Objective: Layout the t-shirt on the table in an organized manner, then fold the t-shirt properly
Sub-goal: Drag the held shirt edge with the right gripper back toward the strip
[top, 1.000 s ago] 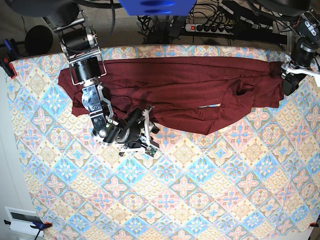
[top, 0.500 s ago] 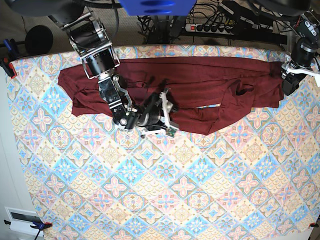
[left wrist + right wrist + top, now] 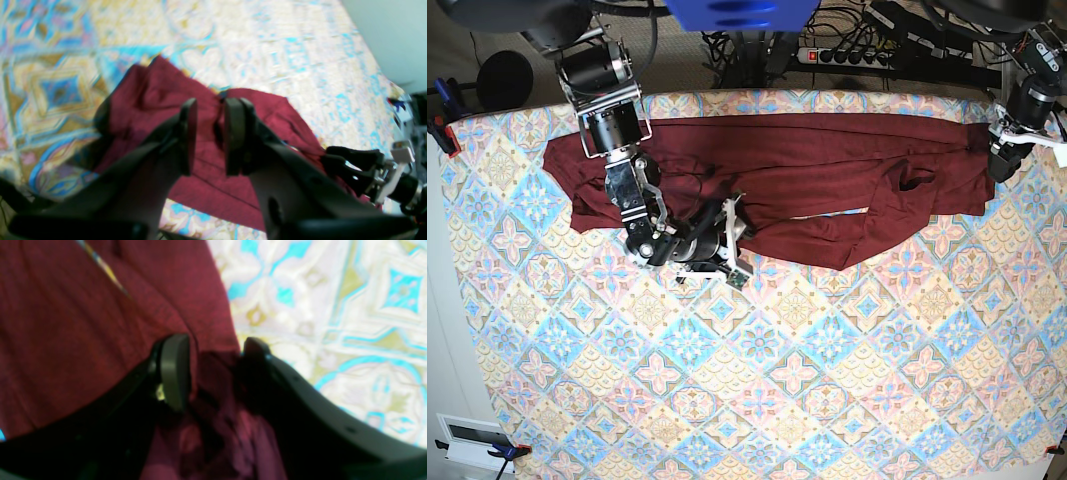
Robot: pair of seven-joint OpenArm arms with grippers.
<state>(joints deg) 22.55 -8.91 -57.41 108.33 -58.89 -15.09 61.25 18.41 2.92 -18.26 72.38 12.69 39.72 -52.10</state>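
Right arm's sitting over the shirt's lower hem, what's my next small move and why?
Probably close the right gripper on the hem: its jaws are open astride the edge of the t-shirt, which is bunched in folds, not flat, while the left gripper holds nothing.

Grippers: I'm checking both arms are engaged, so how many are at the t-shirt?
1. The right gripper is at the t-shirt's lower edge near its middle; the left gripper is well above the table.

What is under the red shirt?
The t-shirt lies on the table, whose flowery diamond-patterned cloth shows all around it. Whatever sits beneath the bunched fabric is covered.
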